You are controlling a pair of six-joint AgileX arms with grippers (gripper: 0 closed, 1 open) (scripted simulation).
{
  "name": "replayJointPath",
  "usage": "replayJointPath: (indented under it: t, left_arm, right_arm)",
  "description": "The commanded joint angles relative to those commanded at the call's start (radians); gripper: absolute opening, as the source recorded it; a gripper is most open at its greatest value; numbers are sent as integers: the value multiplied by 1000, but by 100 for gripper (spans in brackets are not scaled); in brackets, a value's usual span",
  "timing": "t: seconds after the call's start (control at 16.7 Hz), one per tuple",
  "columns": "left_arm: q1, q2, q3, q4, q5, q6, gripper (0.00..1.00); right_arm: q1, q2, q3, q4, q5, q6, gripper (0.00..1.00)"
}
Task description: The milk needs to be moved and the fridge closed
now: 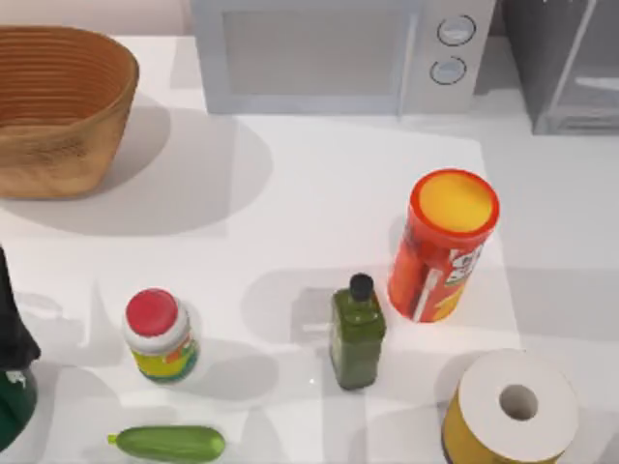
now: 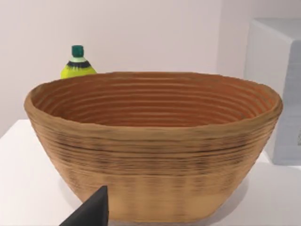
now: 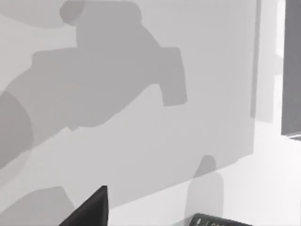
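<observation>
The milk is out of view. The fridge [image 1: 571,72], a grey box with a pale glass panel, stands at the table's far right corner and is cut off by the picture's edge. I cannot tell how its door stands. My left arm [image 1: 12,362] is parked at the table's near left edge. A dark part of my left gripper [image 2: 91,212] shows in the left wrist view, facing the woven basket [image 2: 155,146]. A dark part of my right gripper [image 3: 91,209] hangs over bare white table crossed by grey shadows.
Far left is the basket [image 1: 53,111], far middle a microwave [image 1: 338,53]. A red chips can [image 1: 443,246], green bottle [image 1: 357,333], red-lidded jar [image 1: 160,336], cucumber [image 1: 169,443] and paper roll [image 1: 513,406] stand nearer. A yellow-green bottle [image 2: 77,66] peeks from behind the basket.
</observation>
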Motion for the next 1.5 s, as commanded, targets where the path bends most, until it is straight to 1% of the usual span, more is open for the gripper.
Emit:
replayJointPath:
  t: [0.24,0.42,0.6,0.78,0.9,1.02,1.38,1.5]
  left_arm:
    - [0,0,0,0,0,0,100]
    - [0,0,0,0,0,0,100]
    - [0,0,0,0,0,0,100]
    - [0,0,0,0,0,0,100]
    - [0,0,0,0,0,0,100]
    - [0,0,0,0,0,0,100]
    - [0,0,0,0,0,0,100]
    - [0,0,0,0,0,0,100]
  right_arm:
    - [-333,366,124,2,-197,-367,100]
    - [-558,638,194,-6,-337,-614,100]
    - [-743,883,241,-24,-456,-821,100]
    - [-874,1076,267,-46,-545,-980,100]
    - [-926,1158,275,-59,-584,-1052,100]
    - [-948,1195,279,-67,-602,-1087,100]
    - [-945,1197,276,-65,-602,-1088,100]
    - [-926,1201,274,-39,-599,-1056,100]
